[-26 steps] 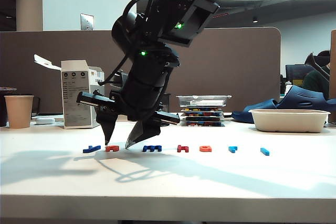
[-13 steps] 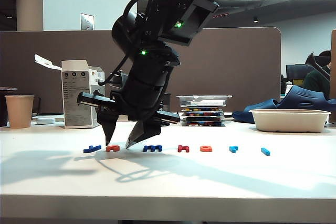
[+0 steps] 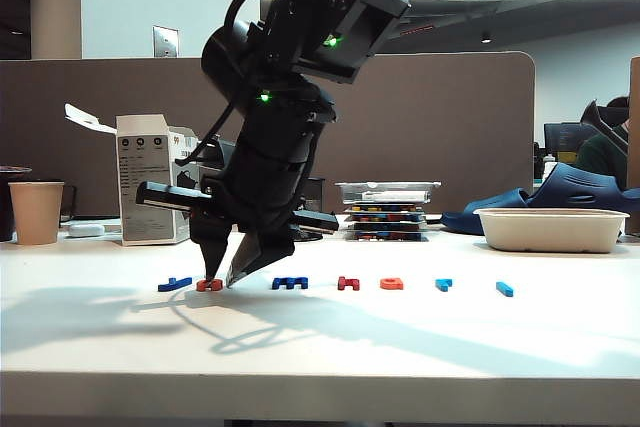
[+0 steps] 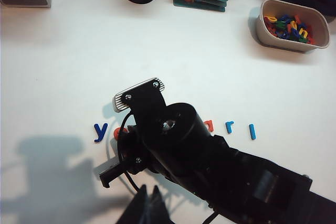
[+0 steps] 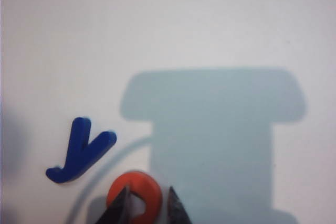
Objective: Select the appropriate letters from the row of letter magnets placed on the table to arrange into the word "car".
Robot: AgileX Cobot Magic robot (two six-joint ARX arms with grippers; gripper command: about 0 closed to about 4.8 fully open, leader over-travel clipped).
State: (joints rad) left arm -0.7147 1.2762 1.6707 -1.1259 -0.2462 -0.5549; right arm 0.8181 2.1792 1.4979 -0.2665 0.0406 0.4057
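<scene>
In the exterior view, the right gripper (image 3: 218,279) points down at the row of letter magnets (image 3: 345,284), which lies along the table (image 3: 320,347) toward its front edge. Its two fingers stand close to the orange-red letter (image 3: 209,285), the second one from the left end of the row, and the tips are down at the table surface. Just beside it, at the left end, is the dark blue letter (image 3: 175,284). Toward the back edge stand a paper cup (image 3: 36,212), a white box (image 3: 152,191) and a white tray (image 3: 551,229). In the left wrist view, the left gripper (image 4: 148,208) hangs above the table with its jaws pressed together and nothing between them; the right arm (image 4: 210,166) covers the middle of the row. In the right wrist view, one fingertip is over the orange-red letter and the other just off its right side, jaws narrowed, and the letter rests on the table.
</scene>
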